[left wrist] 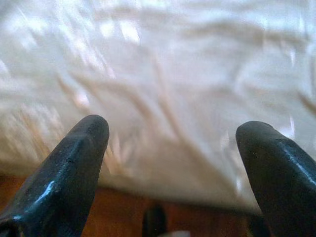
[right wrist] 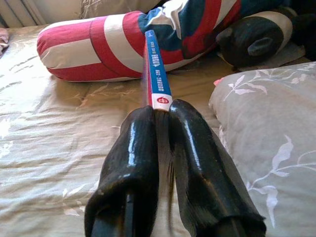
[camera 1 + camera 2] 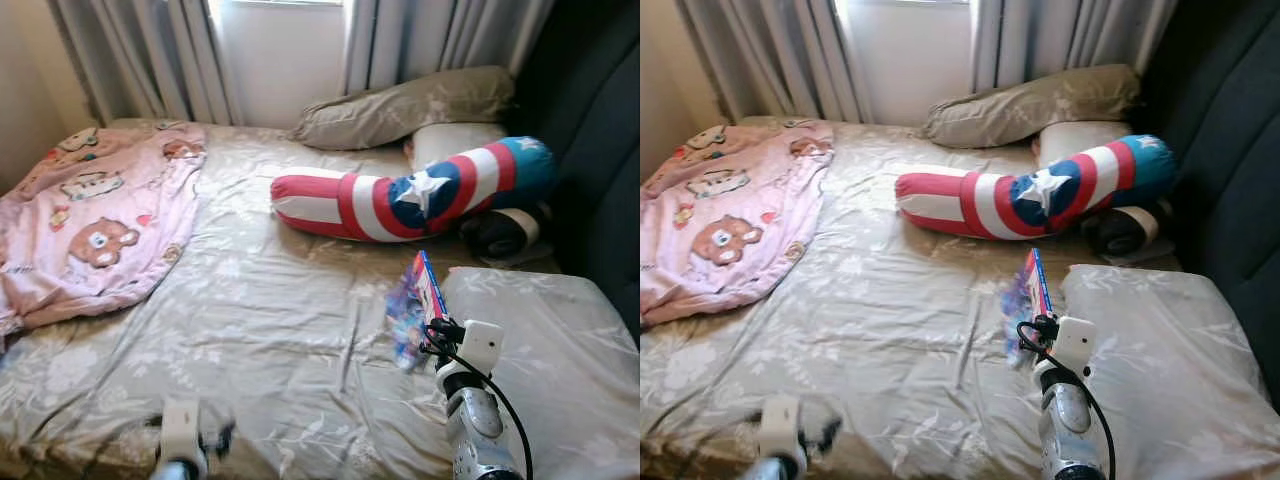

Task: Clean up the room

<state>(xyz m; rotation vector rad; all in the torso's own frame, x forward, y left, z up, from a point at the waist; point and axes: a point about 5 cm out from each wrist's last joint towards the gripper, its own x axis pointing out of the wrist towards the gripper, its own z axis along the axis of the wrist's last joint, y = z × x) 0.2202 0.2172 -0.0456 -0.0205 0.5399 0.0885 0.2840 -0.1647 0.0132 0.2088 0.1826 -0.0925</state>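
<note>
My right gripper (image 2: 160, 111) is shut on a thin book (image 2: 157, 74) with a blue and red spine, held on edge above the bed. From the head, the book (image 3: 418, 300) stands out beyond the right wrist, over the sheet beside a folded quilt (image 3: 545, 350). Behind it lies a long red, white and blue bolster with a white star (image 3: 420, 192). My left gripper (image 1: 173, 143) is open over the near edge of the bed, with nothing between its fingers (image 1: 74, 168); it sits low at the front left (image 3: 185, 440).
A pink cartoon blanket (image 3: 90, 220) is bunched at the bed's left side. Two pillows (image 3: 410, 105) lie at the head under grey curtains. A black rolled cushion (image 3: 505, 232) sits beside the bolster. A dark padded wall (image 3: 600, 170) borders the right. The beige floral sheet (image 3: 260, 310) spreads across the middle.
</note>
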